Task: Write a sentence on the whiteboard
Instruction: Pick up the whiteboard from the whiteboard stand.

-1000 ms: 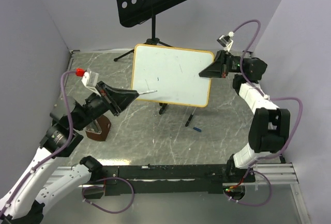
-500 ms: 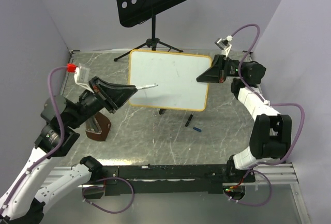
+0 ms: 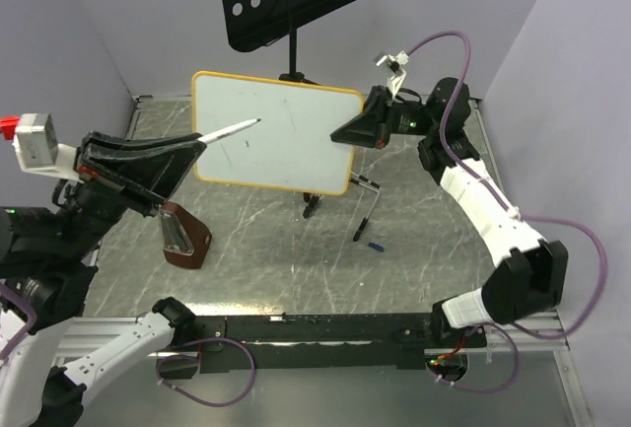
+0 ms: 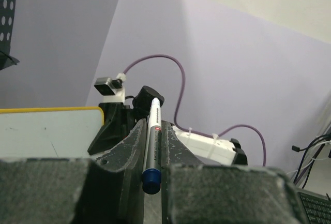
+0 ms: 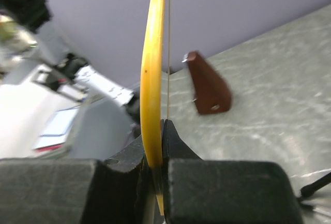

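Your left end effector (image 3: pixel 200 139) gripped the marker (image 3: pixel 233 129), your right end effector (image 3: pixel 342 136) gripped the edge of the whiteboard (image 3: pixel 281 146); you needed to hold it steady and press lightly.

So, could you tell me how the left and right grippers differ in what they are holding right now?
The left gripper is shut on a marker, while the right gripper is shut on the whiteboard at its yellow frame edge. The left gripper reaches in from the board's left side, the right gripper from its right. Both are black and shut.
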### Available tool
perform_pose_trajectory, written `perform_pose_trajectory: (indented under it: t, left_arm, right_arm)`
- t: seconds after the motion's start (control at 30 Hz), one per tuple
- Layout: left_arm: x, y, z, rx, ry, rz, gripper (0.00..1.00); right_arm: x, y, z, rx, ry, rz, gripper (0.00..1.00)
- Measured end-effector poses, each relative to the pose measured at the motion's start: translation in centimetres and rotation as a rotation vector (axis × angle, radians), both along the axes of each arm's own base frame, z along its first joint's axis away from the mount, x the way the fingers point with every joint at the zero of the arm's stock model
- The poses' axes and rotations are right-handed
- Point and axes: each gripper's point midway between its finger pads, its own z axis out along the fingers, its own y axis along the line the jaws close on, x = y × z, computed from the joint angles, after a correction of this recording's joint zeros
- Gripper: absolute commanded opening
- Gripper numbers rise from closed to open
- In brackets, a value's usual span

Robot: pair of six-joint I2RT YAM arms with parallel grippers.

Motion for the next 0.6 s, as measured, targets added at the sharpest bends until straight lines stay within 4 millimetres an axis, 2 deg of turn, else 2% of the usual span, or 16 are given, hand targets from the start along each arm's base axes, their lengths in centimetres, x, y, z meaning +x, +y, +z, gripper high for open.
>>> perform_pose_trajectory:
  t: [0.1,0.17,0.27,0.33,0.47,0.6]
  left_arm:
    - [-0.1,0.5,0.6,-0.02,-0.005,0.018,0.01]
    - [0.1,0.6,0.5,-0.022,0.003,0.026,0.01]
    - [0.8,0.3,-1.0,-0.009,0.031,0.034,0.01]
    - [1.4,-0.2,-2.5,0.012,0.058,0.034,0.01]
    - [3.2,-1.4,-5.8,0.063,0.116,0.034,0.01]
    - [4.6,-2.8,-9.3,0.121,0.163,0.02,0.01]
  right_arm:
    - [-0.9,1.3,0.6,-0.029,-0.086,-0.093,0.0]
    - [-1.6,1.1,0.3,-0.066,-0.146,-0.153,0.0]
    - [-2.5,-0.6,-1.1,-0.131,-0.22,-0.267,0.0]
    - [-3.1,-2.6,-2.8,-0.177,-0.236,-0.324,0.0]
    - [-3.7,-6.3,-6.2,-0.253,-0.188,-0.413,0.0]
    - [-4.3,-8.1,-8.7,-0.286,-0.137,-0.449,0.0]
